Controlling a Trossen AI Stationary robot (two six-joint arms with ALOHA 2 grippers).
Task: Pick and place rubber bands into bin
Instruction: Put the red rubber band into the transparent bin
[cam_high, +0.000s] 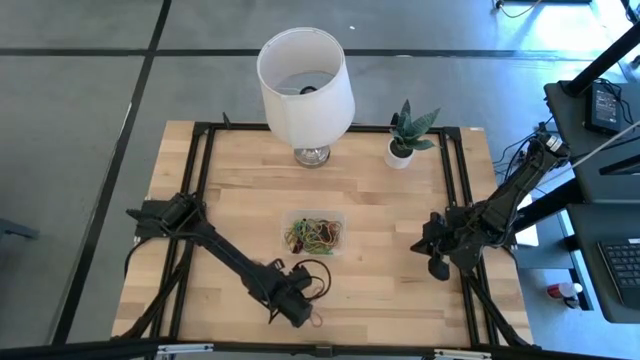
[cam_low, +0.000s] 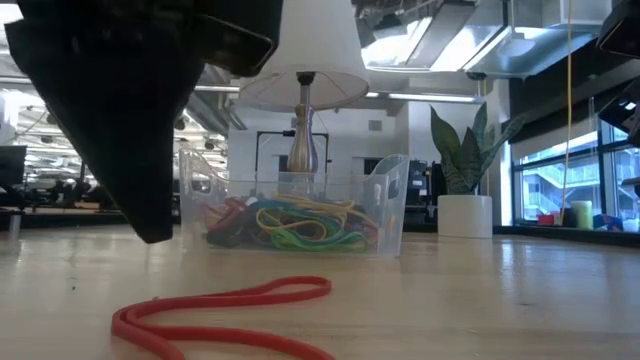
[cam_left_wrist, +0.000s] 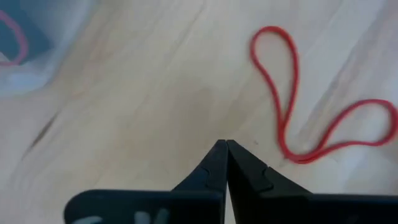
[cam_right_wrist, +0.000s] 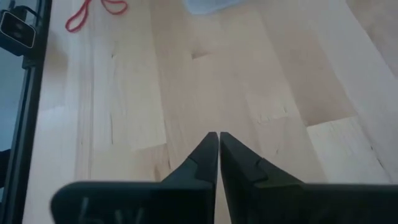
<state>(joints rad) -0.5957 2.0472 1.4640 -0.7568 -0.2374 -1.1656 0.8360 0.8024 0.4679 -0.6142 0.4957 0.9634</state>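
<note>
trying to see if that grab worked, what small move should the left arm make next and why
Probably reopen and shift sideways onto the band. The left gripper is shut with nothing between its fingertips, and the red rubber band lies flat on the table beside it, apart from the tips. The bin already holds a pile of bands. The right gripper waits shut near the table's right edge.

A: Even overhead light is falling on the wooden surface (cam_high: 380, 260), casting only soft shadows.

B: In the low view, window daylight is glaring at the right, and the near red rubber band (cam_low: 230, 305) is blurring.

A: The left wrist view is smearing its far corner.
</note>
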